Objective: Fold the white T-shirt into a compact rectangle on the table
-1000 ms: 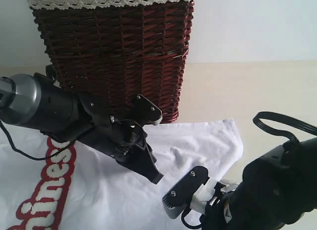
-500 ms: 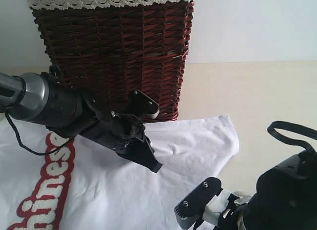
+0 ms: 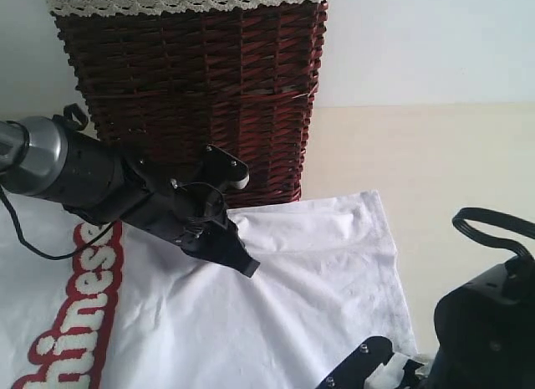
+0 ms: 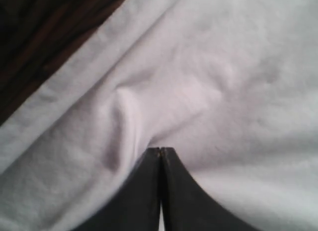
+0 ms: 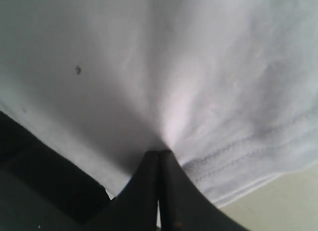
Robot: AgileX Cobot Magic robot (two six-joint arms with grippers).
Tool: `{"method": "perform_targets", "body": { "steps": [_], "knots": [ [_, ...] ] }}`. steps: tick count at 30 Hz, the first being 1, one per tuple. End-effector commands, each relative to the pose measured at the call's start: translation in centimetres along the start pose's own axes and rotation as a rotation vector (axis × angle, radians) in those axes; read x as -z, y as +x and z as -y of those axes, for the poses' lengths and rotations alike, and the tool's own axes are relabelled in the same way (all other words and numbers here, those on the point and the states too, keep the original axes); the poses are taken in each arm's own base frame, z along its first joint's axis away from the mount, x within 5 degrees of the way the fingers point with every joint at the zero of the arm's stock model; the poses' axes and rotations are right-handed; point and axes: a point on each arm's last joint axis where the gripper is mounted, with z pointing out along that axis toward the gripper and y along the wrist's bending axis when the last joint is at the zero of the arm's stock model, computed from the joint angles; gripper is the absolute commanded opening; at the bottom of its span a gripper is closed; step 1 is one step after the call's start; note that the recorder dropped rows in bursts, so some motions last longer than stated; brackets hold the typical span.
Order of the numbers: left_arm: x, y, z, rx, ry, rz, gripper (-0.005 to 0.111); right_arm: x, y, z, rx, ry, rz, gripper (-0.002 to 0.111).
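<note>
The white T-shirt (image 3: 318, 280) lies spread on the pale table (image 3: 443, 155), its red-outlined letters (image 3: 79, 322) at the lower left. My left gripper (image 3: 248, 268) is shut on a pinch of the shirt's cloth just in front of the basket; in the left wrist view the left gripper (image 4: 160, 150) has its jaws pressed together with the white T-shirt (image 4: 198, 67) puckering at their tips. My right gripper (image 5: 159, 152) is shut on the white T-shirt (image 5: 208, 67) near its stitched hem; in the exterior view only part of it shows at the bottom edge.
A dark red wicker basket (image 3: 196, 96) with white lace trim stands right behind the shirt, close to the left arm. The right arm's black body and cable loop (image 3: 493, 230) fill the lower right corner. Bare table lies to the right of the shirt.
The left gripper has drawn back leftward with the cloth. The right arm has moved level toward the lower right corner of the exterior view, almost out of view. The shirt's right edge has been pulled straighter and flatter.
</note>
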Motion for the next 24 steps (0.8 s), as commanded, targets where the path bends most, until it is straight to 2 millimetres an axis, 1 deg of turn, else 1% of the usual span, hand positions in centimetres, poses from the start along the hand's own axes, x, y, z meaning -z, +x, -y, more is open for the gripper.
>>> {"method": "perform_targets", "body": {
  "steps": [1,6,8,12,16,19,20,21,22,23,24],
  "knots": [
    [-0.2,0.4,0.0,0.007,0.020,-0.017,0.000,-0.7,1.1,0.3,0.012,0.019,-0.089,0.000],
    [-0.2,0.5,0.4,0.005,0.057,-0.033,0.000,-0.3,0.7,0.3,0.032,0.024,-0.086,0.000],
    [-0.1,0.6,0.6,0.003,0.087,-0.047,0.000,0.3,0.5,0.3,0.061,0.040,-0.065,0.000],
    [0.0,1.0,1.5,-0.018,0.179,-0.084,0.000,2.3,0.5,0.4,0.062,0.090,0.035,0.000],
    [0.1,1.2,2.2,-0.023,0.245,-0.112,0.000,4.9,1.1,0.4,0.046,0.133,0.184,0.000],
    [0.2,1.4,3.4,-0.037,0.313,-0.141,0.000,7.0,1.6,0.5,0.016,0.163,0.332,0.000],
    [0.2,1.5,3.8,-0.045,0.331,-0.149,0.000,7.6,1.6,0.7,-0.002,0.179,0.393,0.000],
    [0.2,1.4,4.5,-0.064,0.341,-0.154,0.000,8.7,1.6,1.0,-0.039,0.218,0.498,0.000],
    [0.2,1.3,4.7,-0.070,0.341,-0.151,0.000,9.0,1.5,1.2,-0.056,0.233,0.536,0.000],
    [0.9,0.8,4.7,-0.069,0.333,-0.130,0.000,9.6,1.0,1.5,-0.078,0.272,0.623,0.000],
    [1.3,0.5,4.7,-0.070,0.331,-0.118,0.000,9.7,0.8,1.7,-0.087,0.283,0.646,0.000]
  ]
}}
